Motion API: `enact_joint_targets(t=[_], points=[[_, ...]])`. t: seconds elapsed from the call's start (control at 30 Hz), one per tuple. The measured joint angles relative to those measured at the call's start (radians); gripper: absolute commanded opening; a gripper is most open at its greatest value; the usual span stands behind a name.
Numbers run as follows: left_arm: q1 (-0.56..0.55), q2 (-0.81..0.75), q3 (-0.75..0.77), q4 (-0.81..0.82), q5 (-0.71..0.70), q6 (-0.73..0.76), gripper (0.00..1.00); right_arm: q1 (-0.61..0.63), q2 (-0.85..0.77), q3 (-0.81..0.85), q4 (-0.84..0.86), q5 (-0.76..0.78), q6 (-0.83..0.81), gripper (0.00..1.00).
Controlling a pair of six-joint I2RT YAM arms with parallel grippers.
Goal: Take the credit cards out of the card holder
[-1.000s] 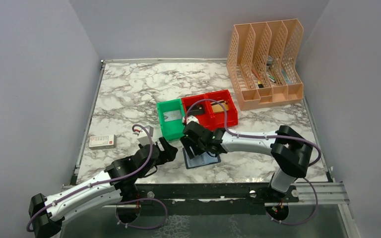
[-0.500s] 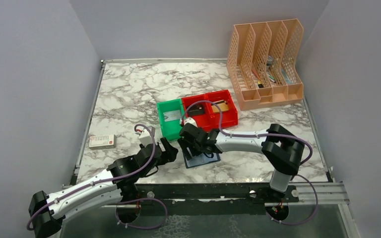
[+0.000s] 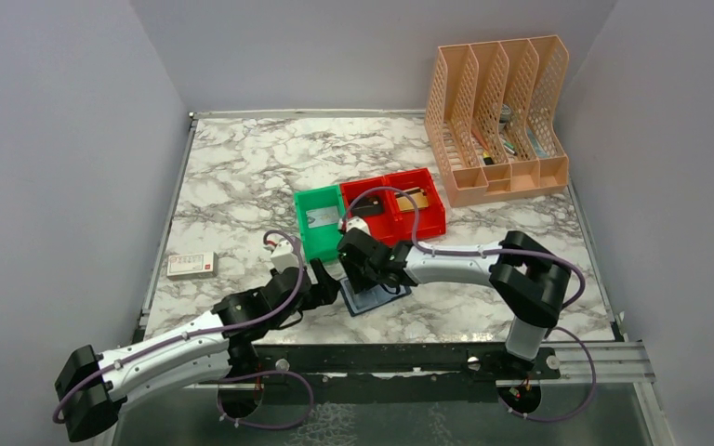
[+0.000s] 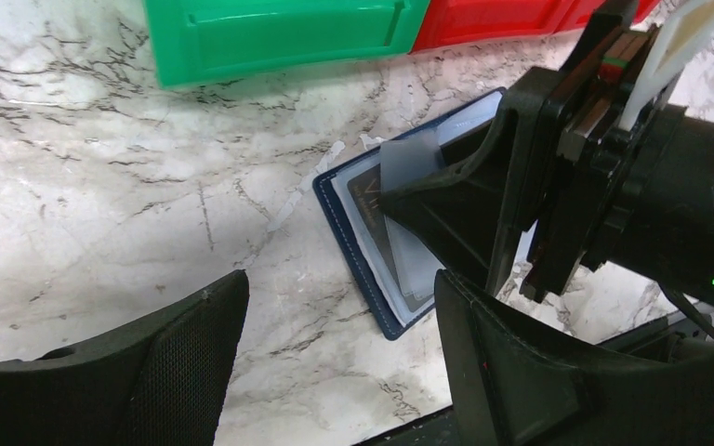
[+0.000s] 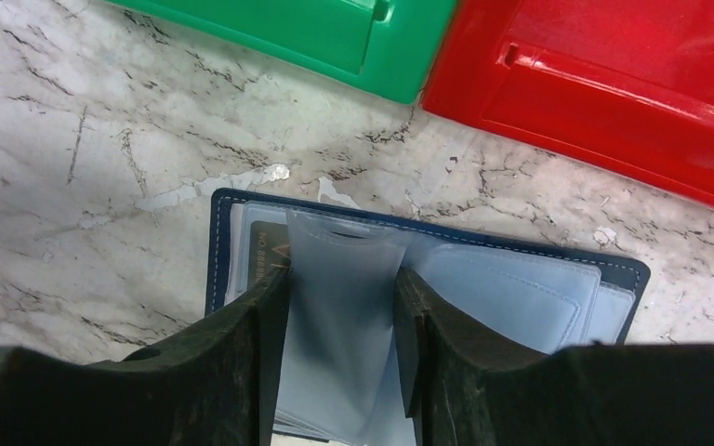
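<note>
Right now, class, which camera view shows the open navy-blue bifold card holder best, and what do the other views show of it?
Right wrist: the navy-blue bifold card holder lies open, both grey-blue panels visible. Left wrist shows one end; the right end effector covers the rest. From the top it is small, partly hidden.

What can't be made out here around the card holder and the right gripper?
- Card count: right wrist view, the clear sleeve and the right gripper cover the pockets of the card holder; only the edge of one dark card shows.
- Grip on the sleeve: right wrist view, contact hidden by the fingers.
- Card print: too small, every view.
- Top view: the gripper hides most of the holder.
</note>
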Motion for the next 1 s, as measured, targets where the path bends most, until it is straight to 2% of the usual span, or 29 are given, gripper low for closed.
enact_joint_targets(t=[0.27, 0.57, 0.7, 1.0], points=[[0.0, 0.048, -0.041, 0.124, 0.077, 0.023, 0.76, -0.107, -0.052, -0.1, 0.13, -0.209, 0.004, 0.36], [0.0, 0.127, -0.135, 0.442, 0.189, 0.031, 0.76, -0.231, -0.087, -0.221, 0.306, -0.468, 0.027, 0.35], [0.0, 0.192, -0.137, 0.537, 0.197, 0.037, 0.76, -0.253, -0.087, -0.244, 0.344, -0.515, 0.033, 0.33], [0.001, 0.323, -0.088, 0.607, 0.2, 0.063, 0.76, -0.28, -0.087, -0.281, 0.41, -0.567, 0.046, 0.32]])
